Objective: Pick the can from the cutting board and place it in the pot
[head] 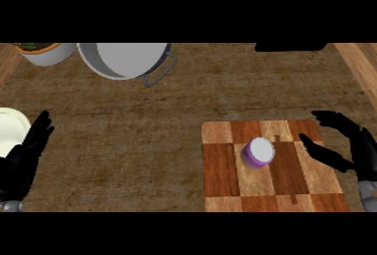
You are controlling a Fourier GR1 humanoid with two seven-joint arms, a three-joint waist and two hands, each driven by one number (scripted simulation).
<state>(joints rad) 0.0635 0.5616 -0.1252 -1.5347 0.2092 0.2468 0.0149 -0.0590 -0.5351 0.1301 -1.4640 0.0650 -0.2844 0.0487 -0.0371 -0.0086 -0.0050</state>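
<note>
A purple can with a white top (259, 152) stands upright near the middle of the checkered wooden cutting board (221, 169) at the lower right. My right hand (352, 144) hovers at the board's right edge, open, thumb pointing toward the can with a small gap between them. The grey pot (121, 59) with a wire handle sits at the top left of the counter. At the left edge my left hand (26, 154) rests open, fingers up.
A white planter with greenery (43, 52) stands left of the pot. A pale round plate (11, 124) shows at the left edge behind my left hand. A dark object (290, 47) lies at the top right. Brown counter spans between board and pot.
</note>
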